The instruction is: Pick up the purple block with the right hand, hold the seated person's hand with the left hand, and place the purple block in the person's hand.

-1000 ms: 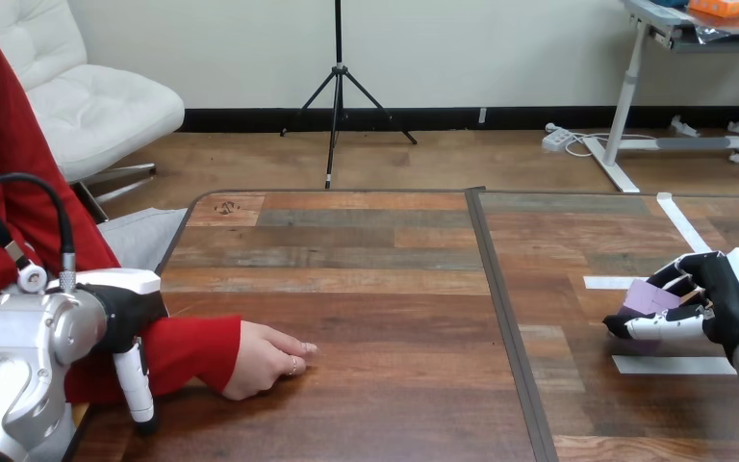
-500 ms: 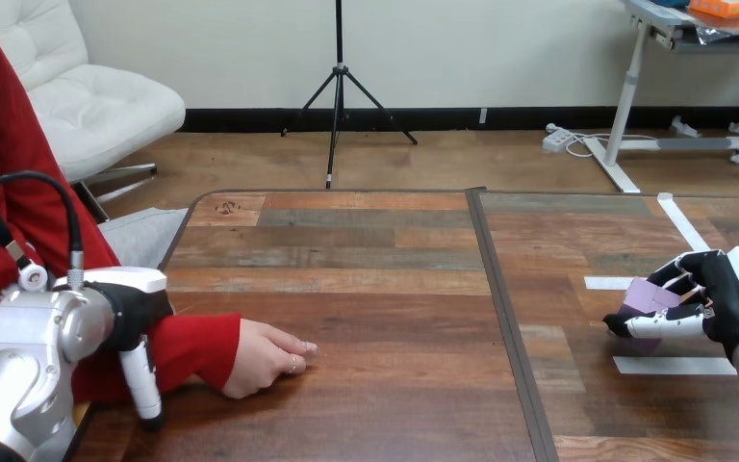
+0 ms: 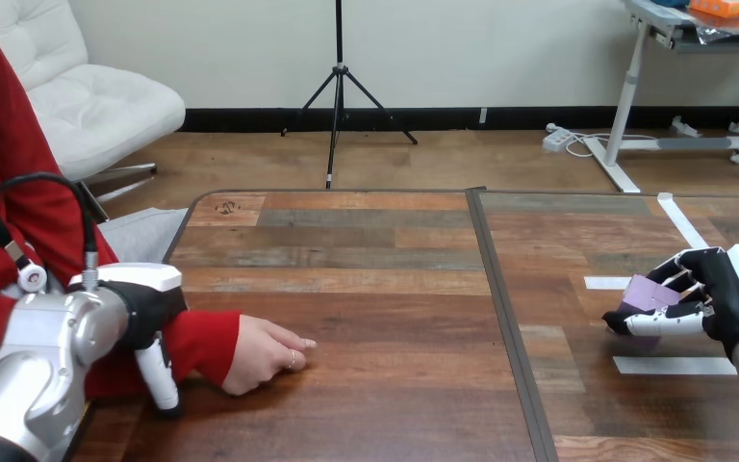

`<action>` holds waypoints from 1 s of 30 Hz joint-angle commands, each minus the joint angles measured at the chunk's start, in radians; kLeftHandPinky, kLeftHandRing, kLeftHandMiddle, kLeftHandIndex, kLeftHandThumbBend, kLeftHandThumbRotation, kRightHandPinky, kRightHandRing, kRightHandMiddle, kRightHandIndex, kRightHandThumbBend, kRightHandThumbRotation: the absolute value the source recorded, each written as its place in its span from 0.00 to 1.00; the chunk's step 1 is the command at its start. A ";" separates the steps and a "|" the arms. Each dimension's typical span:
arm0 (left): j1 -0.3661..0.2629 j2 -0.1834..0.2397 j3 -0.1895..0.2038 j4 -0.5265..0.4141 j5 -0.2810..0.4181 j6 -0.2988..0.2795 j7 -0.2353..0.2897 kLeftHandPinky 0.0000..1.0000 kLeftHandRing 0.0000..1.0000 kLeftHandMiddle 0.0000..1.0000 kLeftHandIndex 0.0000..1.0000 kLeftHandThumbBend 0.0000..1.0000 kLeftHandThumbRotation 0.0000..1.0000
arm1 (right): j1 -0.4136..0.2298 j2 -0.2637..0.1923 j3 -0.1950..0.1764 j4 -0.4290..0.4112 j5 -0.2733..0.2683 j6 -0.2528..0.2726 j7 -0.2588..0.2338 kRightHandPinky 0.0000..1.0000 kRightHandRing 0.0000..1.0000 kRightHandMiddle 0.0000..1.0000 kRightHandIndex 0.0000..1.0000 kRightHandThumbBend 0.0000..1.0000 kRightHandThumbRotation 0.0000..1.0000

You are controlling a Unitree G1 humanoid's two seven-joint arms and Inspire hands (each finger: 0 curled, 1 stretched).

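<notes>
Tape strips (image 3: 669,365) beside | right robot hand (image 3: 726,303) grasps purple block (image 3: 645,291) | left robot hand (image 3: 149,298) unclear

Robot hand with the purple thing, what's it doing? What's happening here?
The right robot hand has its fingers curled round the purple block at the right side of the table. The left robot hand is at the red sleeve, beside the person's hand, which rests on the wood holding nothing. Whether it grips the arm, I cannot tell. The block is not yet handed over.
</notes>
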State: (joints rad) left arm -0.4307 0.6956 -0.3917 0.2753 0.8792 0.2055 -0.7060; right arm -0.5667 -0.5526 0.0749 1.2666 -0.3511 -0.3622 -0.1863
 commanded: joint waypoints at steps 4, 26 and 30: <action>-0.077 -0.010 -0.008 0.021 0.018 0.001 0.038 0.28 0.39 0.49 0.61 0.72 0.13 | -0.073 -0.015 -0.014 -0.047 0.017 -0.026 -0.027 0.42 0.46 0.49 0.48 0.82 0.00; -0.051 -0.018 0.009 0.016 -0.015 -0.025 0.137 0.15 0.21 0.33 0.53 0.68 0.00 | -0.072 -0.007 -0.017 -0.045 0.022 -0.030 -0.032 0.42 0.45 0.49 0.48 0.83 0.00; -0.053 -0.017 0.011 0.021 -0.026 -0.032 0.143 0.14 0.21 0.33 0.53 0.67 0.00 | -0.072 -0.003 -0.019 -0.050 0.026 -0.025 -0.027 0.42 0.44 0.48 0.48 0.82 0.00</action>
State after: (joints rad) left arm -0.4330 0.6796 -0.4013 0.2921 0.8625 0.1820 -0.6034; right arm -0.5667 -0.5525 0.0745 1.2665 -0.3491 -0.3635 -0.1941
